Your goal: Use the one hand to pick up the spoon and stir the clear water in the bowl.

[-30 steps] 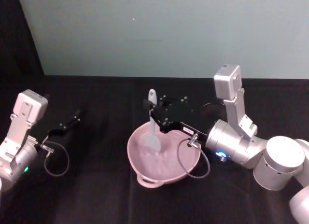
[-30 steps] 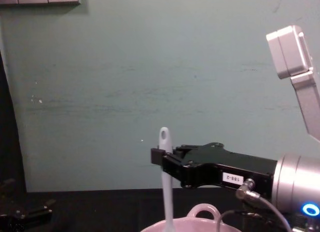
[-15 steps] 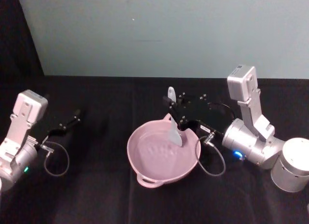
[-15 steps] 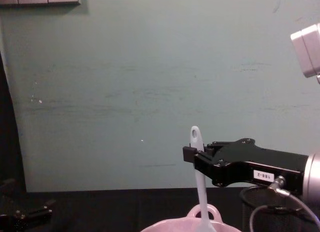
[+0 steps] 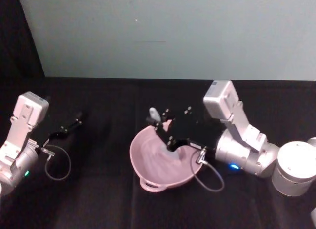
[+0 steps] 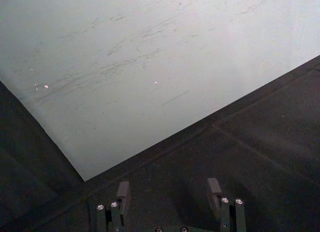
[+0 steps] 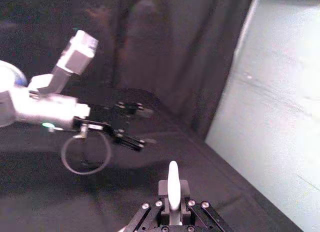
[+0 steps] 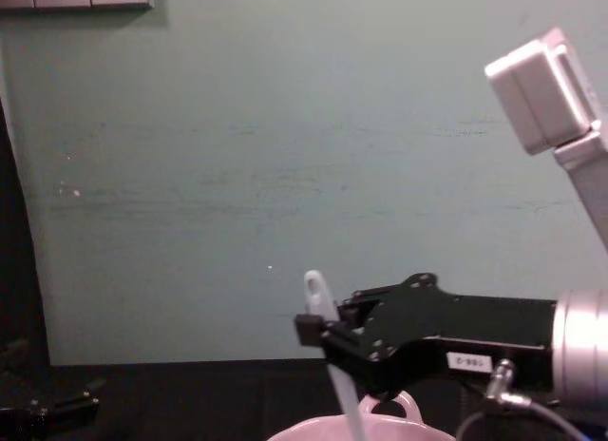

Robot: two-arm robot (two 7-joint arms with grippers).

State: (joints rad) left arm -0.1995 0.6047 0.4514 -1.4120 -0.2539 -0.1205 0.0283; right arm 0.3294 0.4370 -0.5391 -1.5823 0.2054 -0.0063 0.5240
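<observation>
Black tablecloth (image 5: 98,199), teal wall (image 5: 173,36) behind.
Right gripper (image 5: 165,134) clamps white spoon (image 5: 154,113) handle, blade end down in pink bowl (image 5: 148,162); left gripper (image 5: 74,123) parked at 9 o'clock, jaws apart.

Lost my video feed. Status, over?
Right gripper shut on spoon, dipped into bowl. Left gripper open, parked far left. No obstruction seen.

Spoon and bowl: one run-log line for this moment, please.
right hand: shut on spoon | spoon: tilted, dipping into pink bowl | left hand: open, parked at left
</observation>
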